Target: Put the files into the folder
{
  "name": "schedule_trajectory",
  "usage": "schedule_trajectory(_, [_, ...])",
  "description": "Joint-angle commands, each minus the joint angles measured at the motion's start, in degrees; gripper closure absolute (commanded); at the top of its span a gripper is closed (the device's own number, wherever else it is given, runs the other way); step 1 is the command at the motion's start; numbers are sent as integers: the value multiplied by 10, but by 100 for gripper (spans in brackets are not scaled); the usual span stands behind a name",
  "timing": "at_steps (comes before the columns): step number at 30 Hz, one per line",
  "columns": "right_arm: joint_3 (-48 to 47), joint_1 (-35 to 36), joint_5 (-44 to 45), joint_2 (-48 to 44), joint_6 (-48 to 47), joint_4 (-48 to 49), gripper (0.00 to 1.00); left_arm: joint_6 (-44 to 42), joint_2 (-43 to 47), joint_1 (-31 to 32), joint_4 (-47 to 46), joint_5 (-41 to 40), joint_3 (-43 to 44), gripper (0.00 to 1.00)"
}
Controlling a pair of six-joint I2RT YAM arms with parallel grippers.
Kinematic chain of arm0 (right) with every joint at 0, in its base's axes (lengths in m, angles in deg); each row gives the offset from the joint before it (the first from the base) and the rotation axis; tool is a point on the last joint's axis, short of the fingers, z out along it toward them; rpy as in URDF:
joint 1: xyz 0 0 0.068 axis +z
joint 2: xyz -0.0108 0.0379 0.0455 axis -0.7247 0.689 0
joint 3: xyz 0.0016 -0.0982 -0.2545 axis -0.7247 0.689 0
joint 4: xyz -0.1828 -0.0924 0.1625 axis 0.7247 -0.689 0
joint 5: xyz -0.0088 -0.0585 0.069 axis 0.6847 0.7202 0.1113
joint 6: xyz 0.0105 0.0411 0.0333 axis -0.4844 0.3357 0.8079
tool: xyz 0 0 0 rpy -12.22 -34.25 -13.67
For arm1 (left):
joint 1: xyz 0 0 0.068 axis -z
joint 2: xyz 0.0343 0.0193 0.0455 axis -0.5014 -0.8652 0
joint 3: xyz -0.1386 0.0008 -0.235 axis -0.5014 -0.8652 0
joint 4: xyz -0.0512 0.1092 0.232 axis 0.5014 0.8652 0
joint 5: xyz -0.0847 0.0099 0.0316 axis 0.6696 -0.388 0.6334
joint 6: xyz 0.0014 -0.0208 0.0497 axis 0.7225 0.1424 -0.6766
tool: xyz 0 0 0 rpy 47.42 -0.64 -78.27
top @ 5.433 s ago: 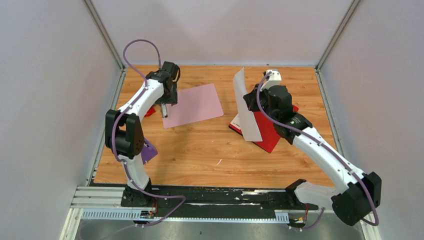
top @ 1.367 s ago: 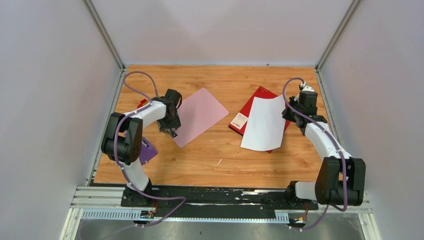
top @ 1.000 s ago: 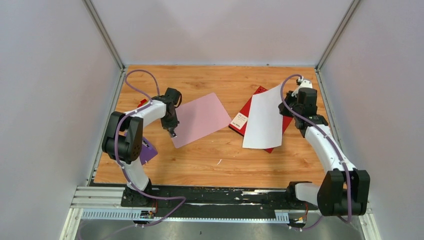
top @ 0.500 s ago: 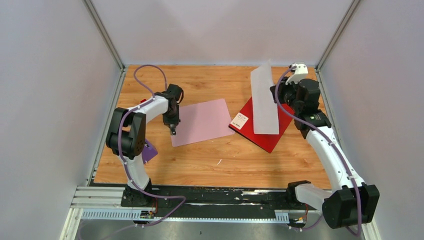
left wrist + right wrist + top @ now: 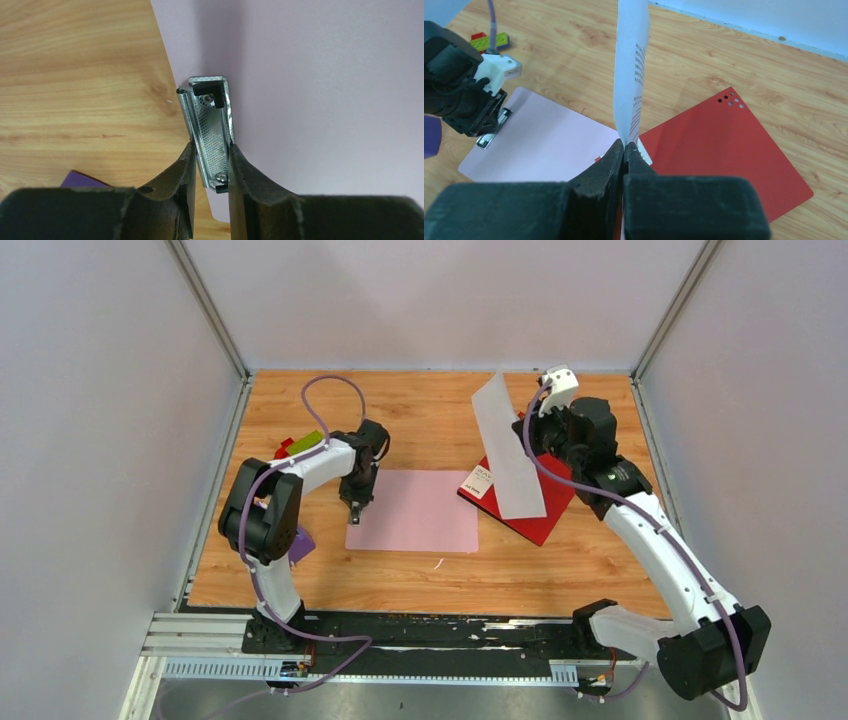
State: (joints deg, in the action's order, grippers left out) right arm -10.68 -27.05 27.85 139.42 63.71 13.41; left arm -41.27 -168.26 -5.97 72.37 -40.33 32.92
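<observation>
On the bench (image 5: 400,575) the pink folder (image 5: 415,512) lies flat, just left of a red cover (image 5: 548,518). The files (image 5: 508,455) stand tilted over that cover, pinched at one edge by the right hand (image 5: 625,147), which is closed tight on them. Being limp, they may buckle or slip on the way across. The left hand (image 5: 210,152) points down and is closed on the folder's clip (image 5: 209,120). If it slips off, the folder could skid.

no legible text: print on paper sheet (image 5: 636,65) too small; white label (image 5: 481,480) on red cover (image 5: 734,150) blurred.
</observation>
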Motion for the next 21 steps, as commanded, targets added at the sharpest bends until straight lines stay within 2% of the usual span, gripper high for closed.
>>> schedule_trajectory(1, [-5,47,31,-31,-58,-3,100,-18,11,44,40,63,-23,89])
schedule_trajectory(5, [30,112,61,-48,-97,10,100,-8,47,59,19,92,-55,90])
schedule_trajectory(9, [103,189,87,-81,-174,91,100,-6,92,61,-5,144,-91,91])
schedule_trajectory(13, [153,340,184,-76,-332,128,100,-2,124,62,-11,158,-112,92])
schedule_trajectory(16, [184,438,271,-37,-426,146,100,-3,135,62,-9,158,-117,93])
schedule_trajectory(21, [202,559,388,83,-481,142,100,-1,135,62,-10,157,-126,95])
